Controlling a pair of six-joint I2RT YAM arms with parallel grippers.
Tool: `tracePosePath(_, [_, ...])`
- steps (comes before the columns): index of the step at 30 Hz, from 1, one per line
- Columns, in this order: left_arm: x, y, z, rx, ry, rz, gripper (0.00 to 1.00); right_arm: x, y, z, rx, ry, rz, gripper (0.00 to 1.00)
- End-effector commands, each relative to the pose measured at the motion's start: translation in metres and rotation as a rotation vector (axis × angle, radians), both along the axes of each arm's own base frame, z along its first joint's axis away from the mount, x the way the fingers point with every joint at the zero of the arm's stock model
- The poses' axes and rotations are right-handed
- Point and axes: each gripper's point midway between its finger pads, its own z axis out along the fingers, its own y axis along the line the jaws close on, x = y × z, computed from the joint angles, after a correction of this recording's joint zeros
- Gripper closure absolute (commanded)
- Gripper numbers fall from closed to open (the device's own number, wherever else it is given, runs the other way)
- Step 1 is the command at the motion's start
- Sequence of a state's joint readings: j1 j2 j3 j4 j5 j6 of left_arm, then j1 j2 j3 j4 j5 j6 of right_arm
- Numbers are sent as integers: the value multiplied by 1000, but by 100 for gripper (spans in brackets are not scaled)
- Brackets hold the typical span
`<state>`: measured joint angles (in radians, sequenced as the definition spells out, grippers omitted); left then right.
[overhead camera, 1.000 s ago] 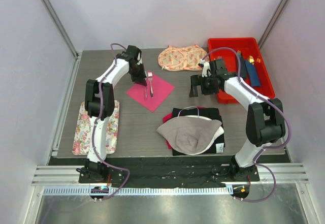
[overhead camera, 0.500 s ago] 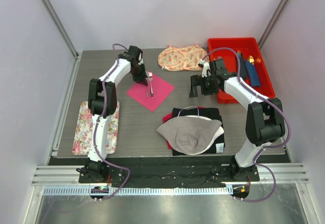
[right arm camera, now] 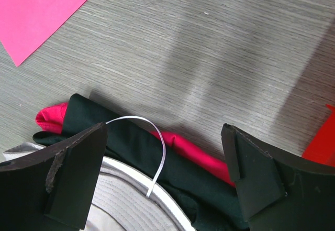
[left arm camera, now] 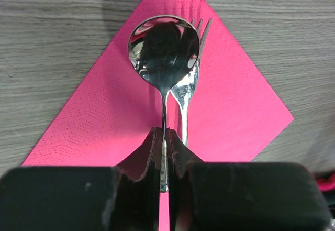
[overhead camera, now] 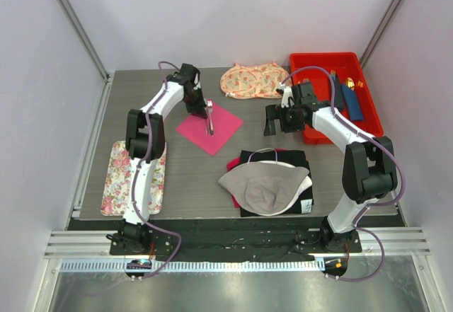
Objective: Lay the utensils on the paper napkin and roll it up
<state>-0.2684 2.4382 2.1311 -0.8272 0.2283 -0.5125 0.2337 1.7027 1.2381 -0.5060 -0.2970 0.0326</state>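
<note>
The pink paper napkin (overhead camera: 222,132) lies flat as a diamond on the table at centre left. My left gripper (overhead camera: 204,112) is over its far part, shut on the handle of a shiny silver spoon (left arm camera: 164,47). The spoon points away from me over the napkin (left arm camera: 99,116). A silver fork (left arm camera: 185,87) lies on the napkin just right of the spoon, partly under its bowl. My right gripper (overhead camera: 281,123) is open and empty, hanging over the table right of the napkin. In the right wrist view, that gripper (right arm camera: 166,160) is above a clothes pile, and a napkin corner (right arm camera: 47,8) shows at top left.
A red bin (overhead camera: 371,129) at back right holds navy napkin rolls and gold utensils. A floral cloth (overhead camera: 251,81) lies at the back. A floral mat (overhead camera: 119,183) lies at front left. A pile of dark and red clothes topped by a grey hat (overhead camera: 263,186) sits at front centre.
My left gripper has shifted slightly right with the spoon, bringing it over the fork on the napkin. The right arm has not moved.
</note>
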Motion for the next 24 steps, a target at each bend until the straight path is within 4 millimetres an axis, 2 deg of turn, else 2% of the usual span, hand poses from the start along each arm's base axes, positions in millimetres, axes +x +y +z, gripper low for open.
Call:
tracePosePath(1, [8,-6,10,-18,-28,-1,88,9,3,7,-1,-32,0,0])
tracePosePath(5, [8,-4,9,-8,-19,2,84,10,3,8,0,-32,-1,0])
tracePosePath(10, [9,-3,18,-4,-34,3,82,10,4,8,2,-33,0,0])
tracePosePath(12, [8,-3,28,-5,-46,-11,80,10,4,10,6,-37,2,0])
tracePosePath(16, [10,0,79,-2,-166,-61,74,11,6,15,14,-47,8,0])
tracePosePath(17, [8,2,104,2,-219,-74,69,12,7,17,17,-52,11,0])
tracePosePath(18, [8,4,120,7,-268,-87,65,12,7,19,20,-55,11,0])
tracePosePath(19, [7,7,132,27,-318,-132,43,13,8,22,24,-59,15,0])
tracePosePath(20, [-3,11,156,33,-372,-155,32,15,9,26,29,-69,17,0])
tracePosePath(21, [-3,11,168,31,-434,-186,21,16,10,28,33,-73,21,0])
tracePosePath(22, [-7,13,177,49,-481,-228,4,17,11,33,39,-81,22,0])
tracePosePath(23, [-23,19,191,59,-520,-251,2,18,12,35,43,-87,26,0])
tracePosePath(24, [-22,19,201,64,-582,-266,1,19,13,38,50,-89,29,0])
